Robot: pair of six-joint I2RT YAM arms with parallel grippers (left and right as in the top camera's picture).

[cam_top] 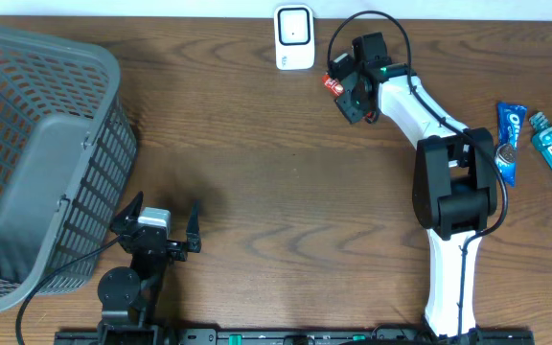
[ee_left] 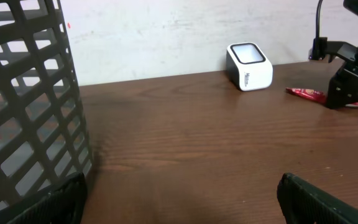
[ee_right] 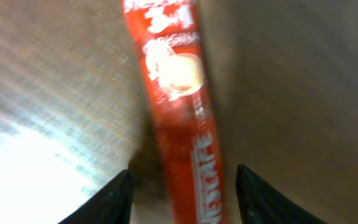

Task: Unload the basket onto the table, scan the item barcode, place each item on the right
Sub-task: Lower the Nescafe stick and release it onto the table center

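A dark wood-grain table [cam_top: 257, 172], matte and flat, is being shown from above. A grey plastic lattice basket [cam_top: 36, 144] with rounded corners is being kept at its left edge. The white right arm [cam_top: 448, 182] is being held stretched toward the far edge. The left gripper [cam_top: 164, 213] is being held fully spread and empty beside the basket. A small white scanner [cam_top: 294, 36], boxy with a glossy window, is being stood upright at the far edge. Near it, to the right, a slim red Nescafé sachet [ee_right: 176, 93], glossy and flat, is being left lying on the wood. It is being straddled by the right gripper [ee_right: 185, 193], whose 2 fingers are being held clear of it on either side, with nothing gripped yet. A good pick is judged to need the fingers centred across the narrow width and kept low, since thin foil is likely to slip or buckle. Where the barcode is printed cannot be told.
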